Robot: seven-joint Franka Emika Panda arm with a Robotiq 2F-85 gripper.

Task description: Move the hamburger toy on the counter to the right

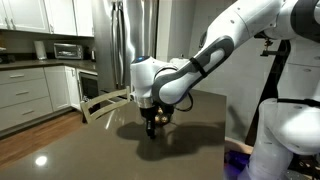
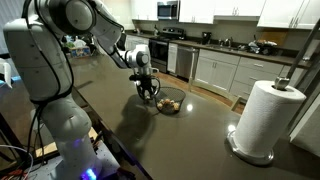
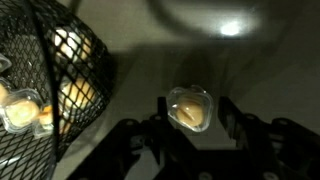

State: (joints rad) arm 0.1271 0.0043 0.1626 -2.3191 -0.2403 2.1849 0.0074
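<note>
Burger (image 3: 190, 108) lies at the worktop (image 3: 265, 60) near the basket (image 3: 40, 45), between the jaws of our claw (image 3: 194, 112), and we cannot tell whether they pinch it; it looks roundish, with no clear long axis.

In the wrist view the dark mesh bowl (image 3: 50, 80) stands at 9 o'clock of the hamburger toy (image 3: 190, 108), near it but apart, and blocks that side (its wire wall rises higher than the toy). From 12 round to 3 o'clock the counter (image 3: 270, 70) lies bare, open to a pass. In an exterior view the paper towel roll (image 2: 268, 118) stands upright at 4 o'clock of the bowl, well apart, with bare counter between. A white chair (image 1: 105, 100) stands at the counter's edge, at 9 o'clock of the gripper (image 1: 152, 122).
</note>
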